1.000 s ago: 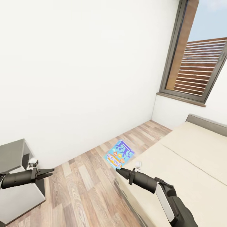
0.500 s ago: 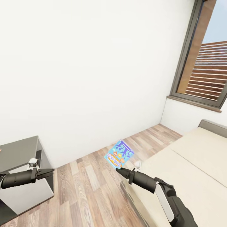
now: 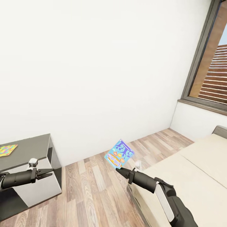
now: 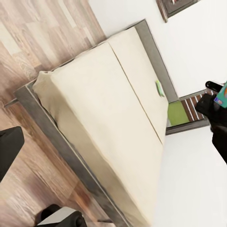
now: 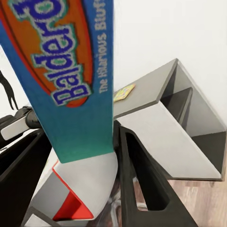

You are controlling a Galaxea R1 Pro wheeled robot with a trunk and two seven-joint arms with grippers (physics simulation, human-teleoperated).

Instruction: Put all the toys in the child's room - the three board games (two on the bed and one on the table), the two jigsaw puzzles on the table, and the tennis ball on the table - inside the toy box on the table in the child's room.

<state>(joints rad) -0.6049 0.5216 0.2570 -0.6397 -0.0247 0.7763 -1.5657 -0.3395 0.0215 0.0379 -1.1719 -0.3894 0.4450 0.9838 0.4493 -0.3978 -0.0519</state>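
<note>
Right fingers: I have the right gripper [image 3: 119, 169] pinching the lower edge of the flat, mostly blue board game box [image 3: 119, 154] with the orange "Balderdash" oval, held upright above the wood-plank floor [image 3: 94, 192]; the right wrist view shows the glossy printed card clamped between the two black fingers [image 5: 142, 184].

Left fingers: the left gripper [image 3: 47, 172] hangs empty out front, its slim black fingers slightly spread.

What changed: over the last second my head view has swung left, so the dark-framed window [image 3: 205, 66] has slid toward the picture's right edge and the dark grey bench top with its white panel [image 3: 34, 151] has come further in; the game box sits at the same spot relative to my arm.

Meaning: I judge I am turning from the bed toward the bench with one game in hand; the toy box is still to be reached.

On the bench: a thin mosaic puzzle slab of yellow, orange, green and pink pieces [image 3: 7, 150] lies flat near the picture's edge.

Bed: the plain beige mattress on a grey frame [image 4: 94, 118] carries a small green flat item [image 4: 160, 88] near the headboard, too small to name.
</note>
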